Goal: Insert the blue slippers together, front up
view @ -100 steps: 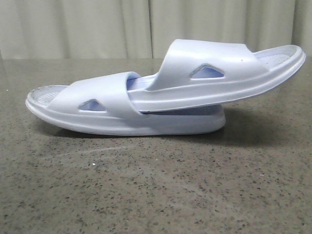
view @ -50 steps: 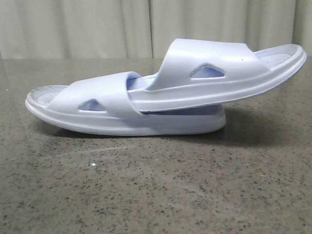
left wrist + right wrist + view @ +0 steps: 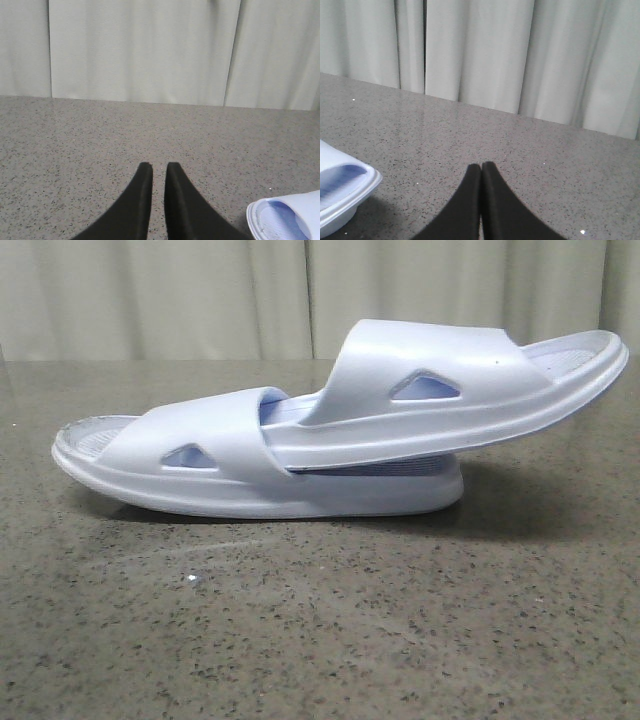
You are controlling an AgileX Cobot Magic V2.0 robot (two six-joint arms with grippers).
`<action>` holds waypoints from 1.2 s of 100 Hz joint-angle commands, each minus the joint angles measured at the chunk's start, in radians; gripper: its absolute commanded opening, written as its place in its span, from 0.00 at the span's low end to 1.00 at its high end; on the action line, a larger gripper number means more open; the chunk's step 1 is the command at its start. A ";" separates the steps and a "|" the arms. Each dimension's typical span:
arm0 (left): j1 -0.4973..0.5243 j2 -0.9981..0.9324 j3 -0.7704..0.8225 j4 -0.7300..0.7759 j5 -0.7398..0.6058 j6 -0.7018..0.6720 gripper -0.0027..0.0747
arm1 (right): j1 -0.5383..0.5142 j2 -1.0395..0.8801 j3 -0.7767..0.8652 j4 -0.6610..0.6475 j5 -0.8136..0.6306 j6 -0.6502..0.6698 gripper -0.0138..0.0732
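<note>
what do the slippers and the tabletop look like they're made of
The blue slippers look like moulded foam or soft rubber: one-piece, matte, with rounded edges and thick soles. The exact material cannot be told. The tabletop looks like polished stone or a stone-look laminate: grey-brown with dark speckles and a faint sheen.

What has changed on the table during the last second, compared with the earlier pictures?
Nothing has visibly changed. The upper slipper is still pushed under the strap of the lower slipper, its free end raised over the table. Neither the left gripper nor the right gripper holds anything.
</note>
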 commanded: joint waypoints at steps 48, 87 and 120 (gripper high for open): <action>0.000 0.005 -0.022 -0.032 -0.006 -0.007 0.06 | -0.007 0.006 -0.025 -0.018 -0.079 0.004 0.04; -0.122 -0.070 0.059 0.145 -0.198 -0.032 0.06 | -0.007 0.006 -0.025 -0.018 -0.079 0.004 0.04; -0.189 -0.230 0.178 1.278 -0.276 -1.222 0.06 | -0.007 0.006 -0.025 -0.018 -0.079 0.004 0.04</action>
